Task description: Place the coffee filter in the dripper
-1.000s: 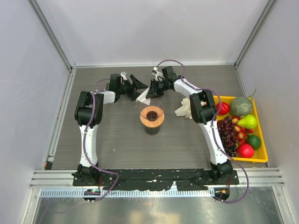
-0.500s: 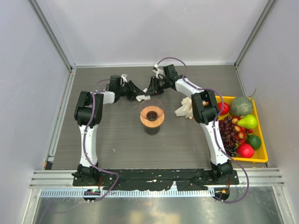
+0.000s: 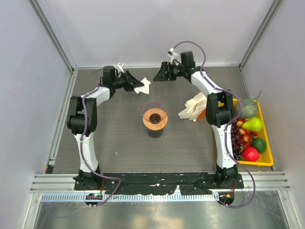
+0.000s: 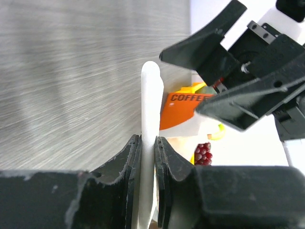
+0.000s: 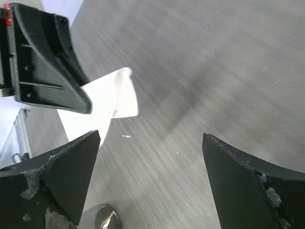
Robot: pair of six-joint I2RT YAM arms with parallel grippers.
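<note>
The left gripper (image 3: 135, 84) is closed on the thin white paper coffee filter (image 3: 143, 86), in the upper middle of the top view. The left wrist view shows the paper pinched edge-on between the two fingers (image 4: 132, 157). The right gripper (image 3: 156, 76) is just to the right of the filter, apart from it, with its jaws wide and holding nothing. The clear cone dripper with a tan wooden ring (image 3: 155, 117) stands on the grey surface (image 3: 114, 138) in the frame centre, below the filter, which is not yet in it.
</note>
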